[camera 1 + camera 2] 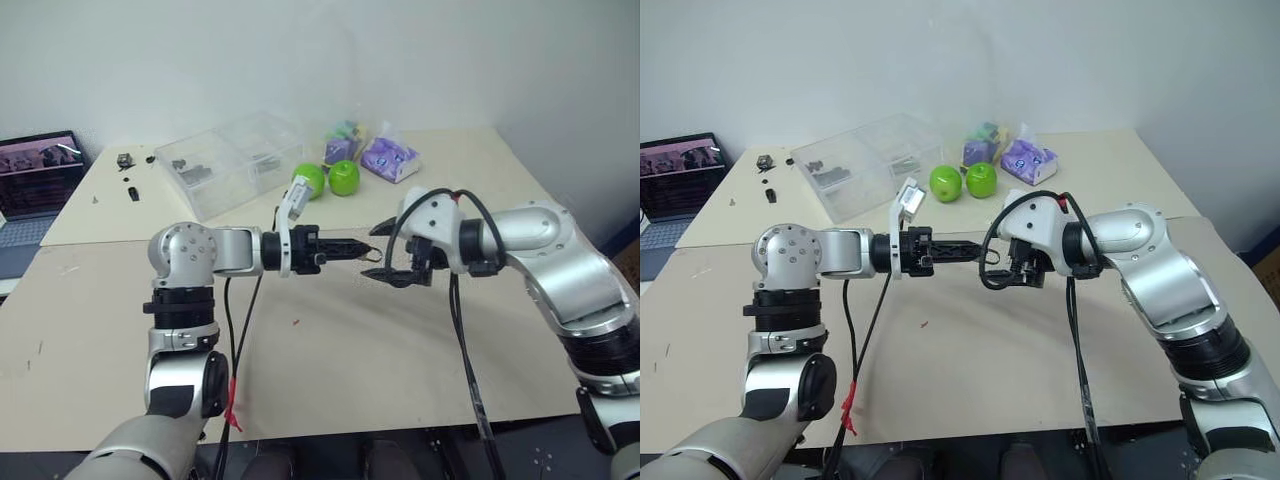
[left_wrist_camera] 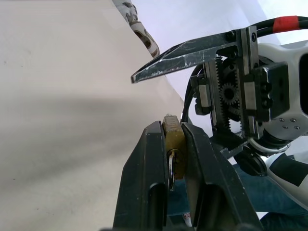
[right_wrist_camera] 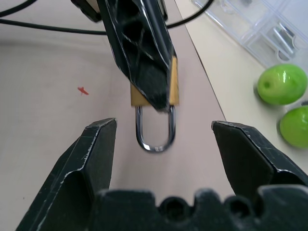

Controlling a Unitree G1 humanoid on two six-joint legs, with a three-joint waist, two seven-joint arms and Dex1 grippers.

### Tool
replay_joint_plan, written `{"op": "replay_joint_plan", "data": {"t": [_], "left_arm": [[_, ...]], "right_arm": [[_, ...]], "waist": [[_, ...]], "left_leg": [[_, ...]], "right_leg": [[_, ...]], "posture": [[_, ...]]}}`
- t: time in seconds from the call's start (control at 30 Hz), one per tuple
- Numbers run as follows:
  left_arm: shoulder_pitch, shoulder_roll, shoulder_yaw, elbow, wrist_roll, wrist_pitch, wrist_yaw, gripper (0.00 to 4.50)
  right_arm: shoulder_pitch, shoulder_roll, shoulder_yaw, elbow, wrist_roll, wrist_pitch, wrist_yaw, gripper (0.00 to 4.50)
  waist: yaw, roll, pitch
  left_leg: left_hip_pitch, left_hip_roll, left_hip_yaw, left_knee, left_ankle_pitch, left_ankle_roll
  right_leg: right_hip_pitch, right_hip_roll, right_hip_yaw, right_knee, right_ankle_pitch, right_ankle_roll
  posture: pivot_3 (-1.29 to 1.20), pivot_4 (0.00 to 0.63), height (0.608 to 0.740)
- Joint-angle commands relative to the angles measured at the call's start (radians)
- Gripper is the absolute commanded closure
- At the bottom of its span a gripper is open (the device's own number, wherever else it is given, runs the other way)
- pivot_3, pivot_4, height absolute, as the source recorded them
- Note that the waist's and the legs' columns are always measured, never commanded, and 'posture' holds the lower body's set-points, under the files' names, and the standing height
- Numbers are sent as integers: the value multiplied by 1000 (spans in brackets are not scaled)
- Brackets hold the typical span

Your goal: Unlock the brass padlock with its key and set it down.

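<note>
Two tools meet above the tabletop [image 1: 330,350]: the left tool [image 1: 352,249] clamps the brass padlock [image 3: 153,89], shackle pointing straight between the right tool [image 3: 163,139]'s spread-apart fingers.

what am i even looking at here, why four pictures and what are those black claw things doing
This is a humanoid robot with two metal arms, each ending in a two-fingered black gripper. Two pictures come from cameras in its head, looking down over a beige table. The other two come from cameras on its wrists, looking along the fingers.

The left gripper is shut on a small brass padlock, pinched between its fingers; its silver shackle sticks out towards the right gripper, which is open just beside it and holds nothing.

On the table further back lie two green apples, a clear plastic box with small parts, some purple packets, and a laptop at the left edge.
</note>
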Motion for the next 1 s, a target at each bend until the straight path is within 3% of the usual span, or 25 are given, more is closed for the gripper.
{"op": "replay_joint_plan", "data": {"t": [0.03, 0.17, 0.27, 0.53, 1.0], "left_arm": [[-27, 10, 0, -15, -15, -23, -17, 4432], [-25, 15, -9, -3, -7, -38, -25, 4432], [-26, 18, -21, 6, -3, -50, -30, 4432], [-37, 28, -44, 24, -1, -73, -45, 4432], [-35, 31, -43, 18, -10, -75, -38, 4432]], "right_arm": [[5, -58, -116, -24, 65, 41, 30, 745], [13, -90, -175, -36, 127, 95, 38, 745], [18, -96, -203, -54, 173, 137, 32, 1466], [38, -62, -221, -148, 290, 246, -32, 4425], [62, 6, -137, -161, 291, 241, -157, 4482]], "waist": [[2, 0, 0], [-1, 0, 0], [-3, 0, 0], [0, -4, 2], [11, -6, 4]], "left_leg": [[0, 0, 0, 0, 0, 0], [0, 0, 0, 0, 0, 0], [0, 0, 1, 0, 0, 0], [-7, -1, 1, 10, -3, 0], [-8, -1, 1, 10, -3, 0]], "right_leg": [[0, 0, 0, 0, 0, 0], [0, 0, 0, 0, 0, 0], [0, 0, 0, 0, 0, 0], [-2, -1, 1, 2, 0, 0], [-2, -1, 1, 1, 0, 1]], "posture": [[0, 150, 740], [0, 150, 740], [0, 150, 740], [0, 150, 740], [0, 150, 740]]}}
